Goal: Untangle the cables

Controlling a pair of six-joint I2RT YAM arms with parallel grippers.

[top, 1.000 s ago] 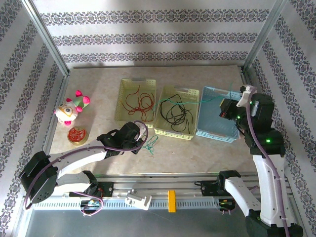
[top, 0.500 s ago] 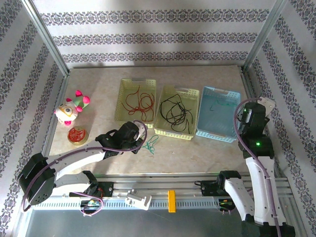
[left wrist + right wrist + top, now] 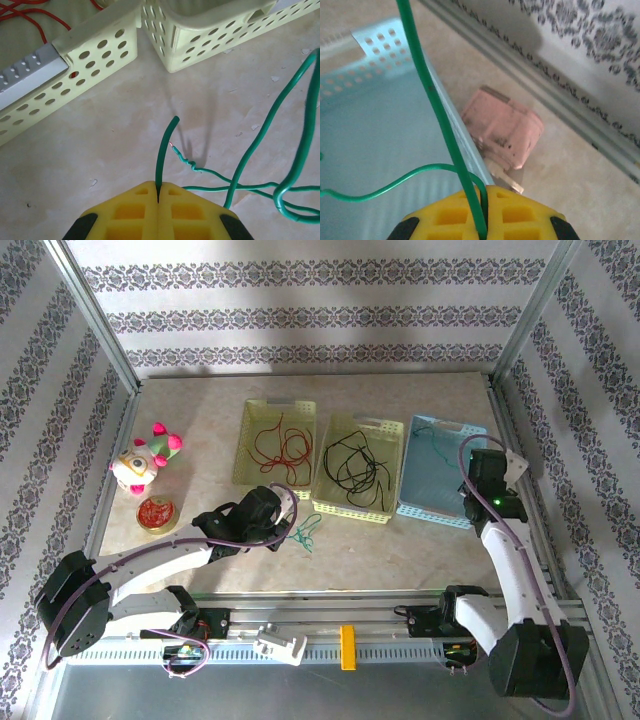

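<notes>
My left gripper (image 3: pixel 289 524) is low over the table in front of the yellow baskets. In the left wrist view it (image 3: pixel 158 194) is shut on the end of a green cable (image 3: pixel 166 142), which sticks up from between the pads. More green cable (image 3: pixel 308 532) lies tangled beside it (image 3: pixel 250 157). Red cables (image 3: pixel 279 444) lie in the left yellow basket (image 3: pixel 252 418), black cables (image 3: pixel 352 464) in the middle one (image 3: pixel 385 426). At the blue basket's (image 3: pixel 425 508) right side, my right gripper (image 3: pixel 478 474) is shut (image 3: pixel 484 226) on another green cable (image 3: pixel 427 85), which trails into that basket (image 3: pixel 437 446).
A plush toy (image 3: pixel 143 459) and a round dish of red coil (image 3: pixel 156 512) sit at the table's left. A pink block (image 3: pixel 502 127) lies on the table just outside the blue basket's wall (image 3: pixel 375 40). Patterned walls and a metal frame close in the workspace.
The right arm has swung down from above the blue basket's far right corner to its right side, bringing its green cable into the basket. The left arm has not moved.
</notes>
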